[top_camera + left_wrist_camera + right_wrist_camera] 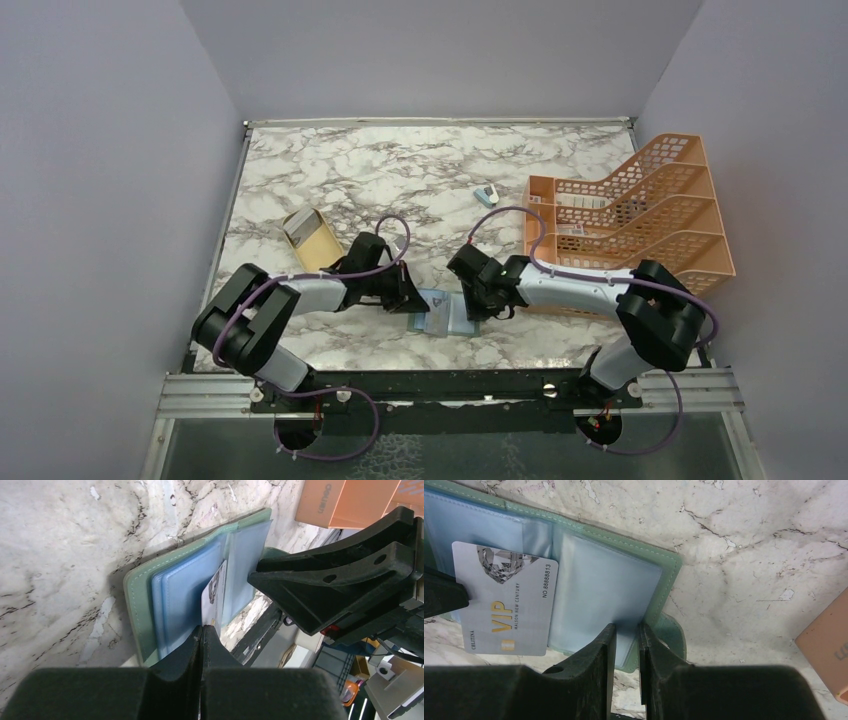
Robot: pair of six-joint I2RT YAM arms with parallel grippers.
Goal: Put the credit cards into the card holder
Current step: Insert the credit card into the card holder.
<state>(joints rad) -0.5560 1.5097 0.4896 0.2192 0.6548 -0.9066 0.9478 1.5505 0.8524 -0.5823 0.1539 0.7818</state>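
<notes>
Left gripper [201, 630] clenches a pale grey plastic card [506, 605], print readable only from the right wrist, over the open grey-green squarish wallet [669, 575]. Right gripper [626, 630] pinches its blue pocket leaf [594, 580].

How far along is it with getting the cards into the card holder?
Done: the card holder lies open on the table, no card visibly seated. In hand: the left gripper pinches a grey VIP card over it, while the right gripper straddles a clear sleeve at its edge. Left: slide this card in, then fetch whatever remains in the tan dish, whose contents are unclear.
</notes>
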